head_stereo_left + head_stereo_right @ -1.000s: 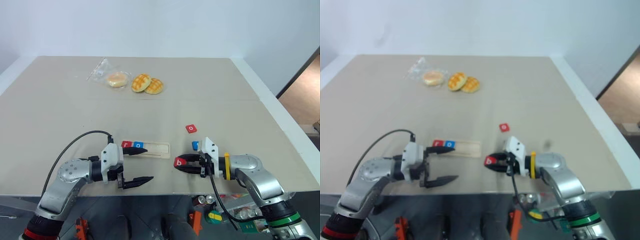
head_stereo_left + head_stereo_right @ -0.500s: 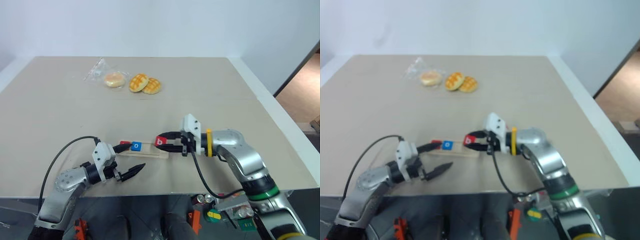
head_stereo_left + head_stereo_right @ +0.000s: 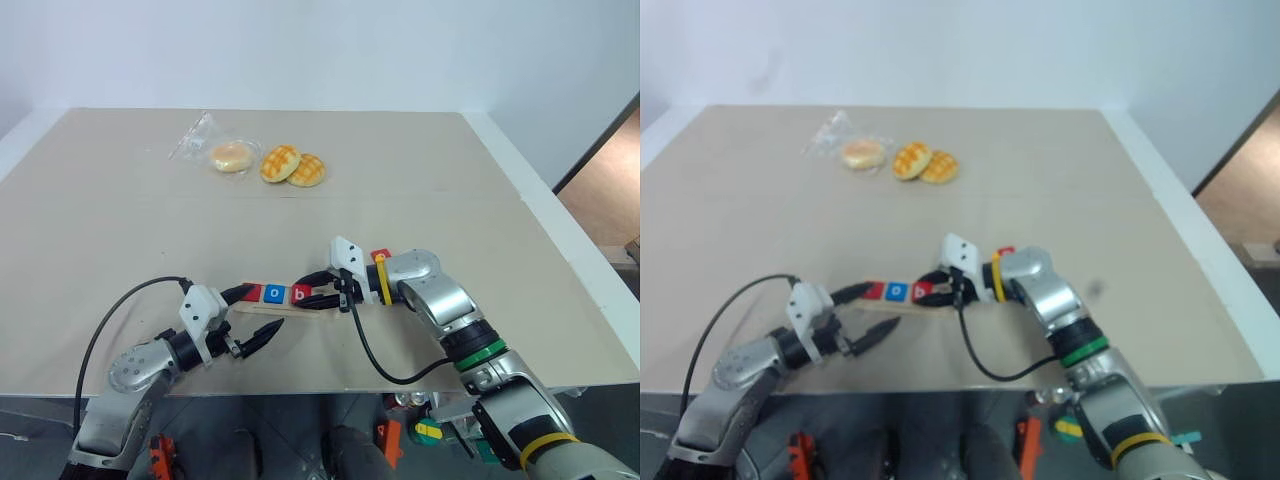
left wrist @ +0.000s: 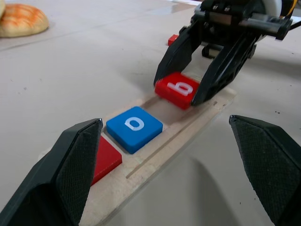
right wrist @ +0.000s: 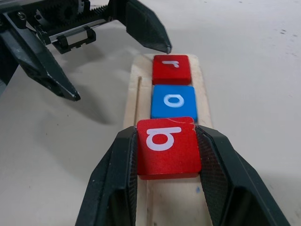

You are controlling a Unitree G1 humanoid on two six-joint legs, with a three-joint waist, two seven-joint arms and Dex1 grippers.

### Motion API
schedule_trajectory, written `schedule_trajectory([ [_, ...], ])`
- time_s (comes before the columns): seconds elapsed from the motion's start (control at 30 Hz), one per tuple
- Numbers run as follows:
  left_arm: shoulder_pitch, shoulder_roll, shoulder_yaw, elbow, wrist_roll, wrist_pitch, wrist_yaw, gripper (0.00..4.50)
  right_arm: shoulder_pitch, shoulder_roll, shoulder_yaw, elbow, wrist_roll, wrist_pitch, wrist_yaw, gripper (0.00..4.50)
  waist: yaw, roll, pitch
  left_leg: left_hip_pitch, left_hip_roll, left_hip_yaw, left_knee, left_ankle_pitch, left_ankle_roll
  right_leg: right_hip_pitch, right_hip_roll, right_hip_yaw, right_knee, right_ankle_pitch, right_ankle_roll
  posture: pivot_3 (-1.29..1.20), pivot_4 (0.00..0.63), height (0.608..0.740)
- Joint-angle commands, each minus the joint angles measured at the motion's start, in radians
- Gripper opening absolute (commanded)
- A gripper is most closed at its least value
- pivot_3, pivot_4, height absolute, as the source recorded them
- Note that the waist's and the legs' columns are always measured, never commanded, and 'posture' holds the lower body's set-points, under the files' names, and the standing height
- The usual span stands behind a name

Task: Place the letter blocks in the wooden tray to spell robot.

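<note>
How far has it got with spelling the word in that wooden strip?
Done: the red r block and the blue o block already sit side by side in the wooden tray. In hand: the right gripper holds the red b block over the tray, next to the o. Left: one more red block lies on the table behind that arm; the left gripper is open at the tray's end.

Broad beige rectangular table. Resting on it: long pale wooden tray near the front edge, small red letter tile just beyond, two golden round buns and a clear-wrapped pale bun far back.
</note>
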Motion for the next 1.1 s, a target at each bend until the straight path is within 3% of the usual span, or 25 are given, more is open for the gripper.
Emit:
schedule_trajectory([
  [0.03, 0.008, 0.000, 0.016, -0.057, -0.001, -0.011, 0.020, 4.50, -0.031, 0.020, 0.001, 0.020, -0.012, -0.023, 0.013, 1.21, 0.000, 0.000, 0.000, 0.000, 0.000, 0.000, 0.000, 0.000, 0.000, 0.000, 0.000, 0.000, 0.000, 0.000, 0.000, 0.00, 0.150, 0.740],
  [1.1, -0.001, 0.016, -0.003, -0.148, -0.003, 0.066, 0.071, 4.50, -0.068, 0.091, -0.016, 0.147, -0.061, -0.062, -0.035, 1.21, 0.000, 0.000, 0.000, 0.000, 0.000, 0.001, 0.000, 0.000, 0.000, 0.000, 0.000, 0.000, 0.000, 0.001, -0.001, 0.00, 0.150, 0.740],
])
